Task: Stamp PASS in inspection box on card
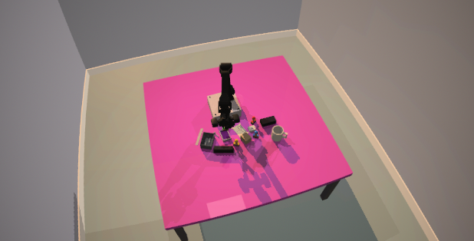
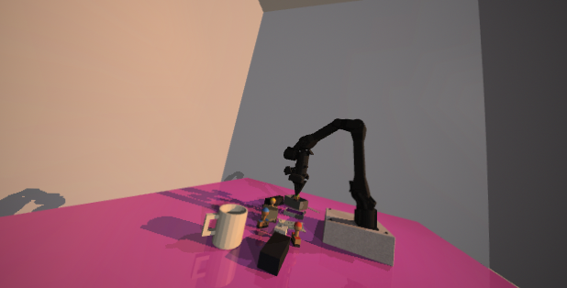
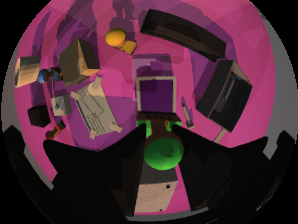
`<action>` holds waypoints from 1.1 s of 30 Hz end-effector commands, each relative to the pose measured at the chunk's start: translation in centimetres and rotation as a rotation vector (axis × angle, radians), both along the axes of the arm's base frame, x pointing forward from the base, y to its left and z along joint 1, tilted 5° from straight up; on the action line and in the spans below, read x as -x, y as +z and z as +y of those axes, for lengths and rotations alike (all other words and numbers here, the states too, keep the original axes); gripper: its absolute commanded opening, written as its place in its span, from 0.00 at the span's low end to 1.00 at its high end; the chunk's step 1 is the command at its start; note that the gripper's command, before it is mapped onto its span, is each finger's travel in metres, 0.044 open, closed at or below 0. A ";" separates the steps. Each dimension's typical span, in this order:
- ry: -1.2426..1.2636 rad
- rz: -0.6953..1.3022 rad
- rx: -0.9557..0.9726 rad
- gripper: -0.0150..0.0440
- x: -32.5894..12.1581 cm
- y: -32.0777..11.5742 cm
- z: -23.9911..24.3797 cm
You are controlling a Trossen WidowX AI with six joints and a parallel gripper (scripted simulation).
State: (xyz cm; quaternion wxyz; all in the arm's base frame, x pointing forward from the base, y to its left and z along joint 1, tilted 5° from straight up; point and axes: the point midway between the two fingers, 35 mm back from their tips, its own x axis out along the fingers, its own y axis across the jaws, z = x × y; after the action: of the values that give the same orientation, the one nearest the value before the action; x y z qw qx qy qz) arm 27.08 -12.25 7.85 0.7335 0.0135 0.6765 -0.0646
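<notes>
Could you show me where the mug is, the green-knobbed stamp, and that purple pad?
Mug (image 1: 278,134) (image 2: 230,227): top and exterior views, body.
Green-knobbed stamp (image 3: 163,153): wrist view, knob.
Purple pad (image 1: 225,135) (image 3: 156,96): top and wrist views, inked face.
</notes>
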 end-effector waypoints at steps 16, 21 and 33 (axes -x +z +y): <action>-0.421 -0.031 -0.037 0.25 -1.0 -0.2 5.8; -0.538 -0.039 -0.048 0.25 -1.0 -0.3 7.4; -0.815 -0.057 -0.071 0.25 -0.7 -0.5 11.1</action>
State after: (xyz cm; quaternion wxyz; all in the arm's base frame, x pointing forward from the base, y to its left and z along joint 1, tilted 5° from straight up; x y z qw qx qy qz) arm 28.13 -1.86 7.52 0.6771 0.2877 0.6058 -0.3030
